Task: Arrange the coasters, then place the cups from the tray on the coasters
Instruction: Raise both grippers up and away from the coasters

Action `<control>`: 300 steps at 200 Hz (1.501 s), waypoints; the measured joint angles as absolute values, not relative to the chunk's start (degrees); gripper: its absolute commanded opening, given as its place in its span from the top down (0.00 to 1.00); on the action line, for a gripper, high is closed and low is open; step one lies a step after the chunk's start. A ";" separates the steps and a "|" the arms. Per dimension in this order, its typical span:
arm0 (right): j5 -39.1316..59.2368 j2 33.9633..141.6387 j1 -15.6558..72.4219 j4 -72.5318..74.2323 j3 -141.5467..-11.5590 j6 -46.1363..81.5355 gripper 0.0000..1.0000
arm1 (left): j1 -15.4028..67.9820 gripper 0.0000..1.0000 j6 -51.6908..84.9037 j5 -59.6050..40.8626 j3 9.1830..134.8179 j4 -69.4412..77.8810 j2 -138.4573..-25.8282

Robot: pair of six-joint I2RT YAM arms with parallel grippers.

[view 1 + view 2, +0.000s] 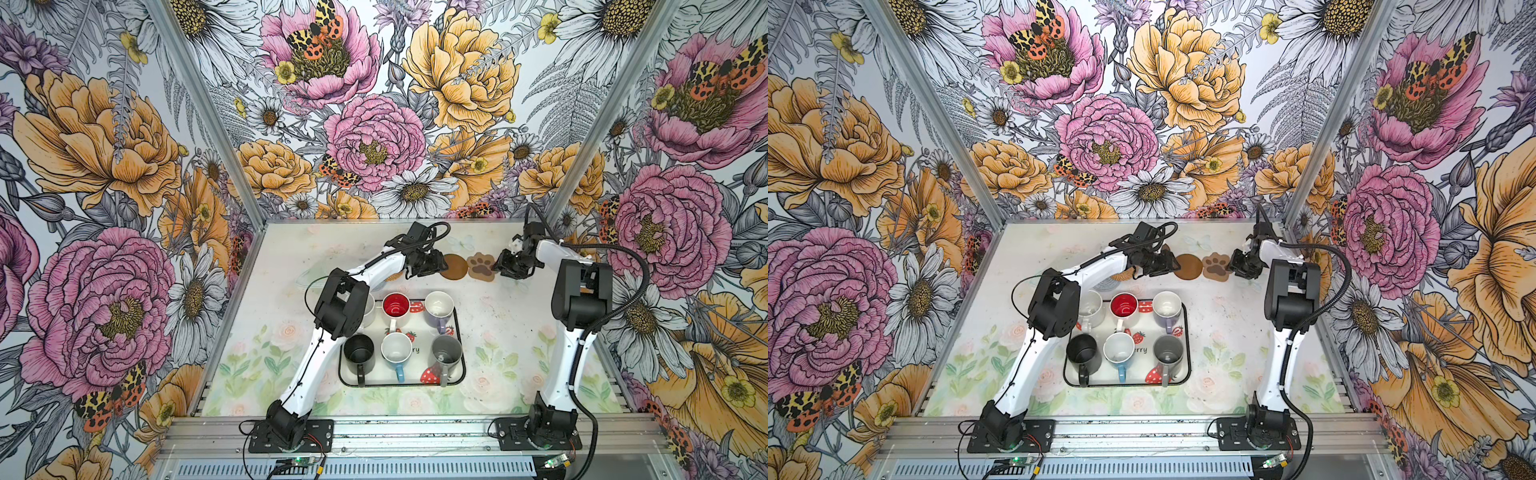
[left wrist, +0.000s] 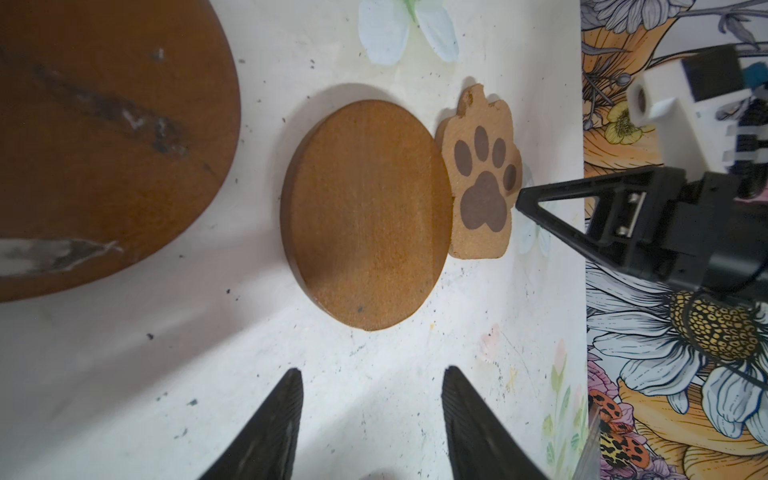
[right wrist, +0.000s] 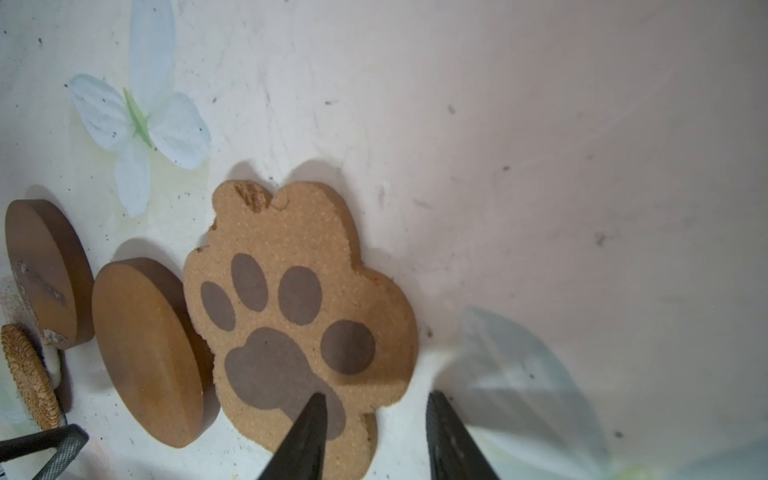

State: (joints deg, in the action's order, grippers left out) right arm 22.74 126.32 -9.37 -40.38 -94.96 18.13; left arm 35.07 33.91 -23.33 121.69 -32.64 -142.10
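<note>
Near a top view's centre, the right gripper [image 1: 495,268] stood open astride the edge of the paw-shaped coaster [image 1: 481,266], the left gripper [image 2: 372,374] open and empty beside a brown disc [image 1: 454,267].

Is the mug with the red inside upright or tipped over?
Upright. In both top views the red-lined mug shows its round open mouth facing up, and it stands in the strawberry tray.
</note>
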 measured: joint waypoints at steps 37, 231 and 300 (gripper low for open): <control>23.40 127.94 -9.47 -40.21 -97.14 18.59 0.60 | 34.72 0.44 33.91 -23.31 121.14 -32.60 -141.71; 20.40 125.32 -11.33 -40.56 -96.99 19.70 0.59 | 25.98 0.44 29.12 -18.74 114.96 -33.30 -129.82; 17.54 112.53 -8.32 -40.91 -91.50 19.70 0.59 | 23.51 0.43 16.75 -5.48 114.67 -44.23 -127.31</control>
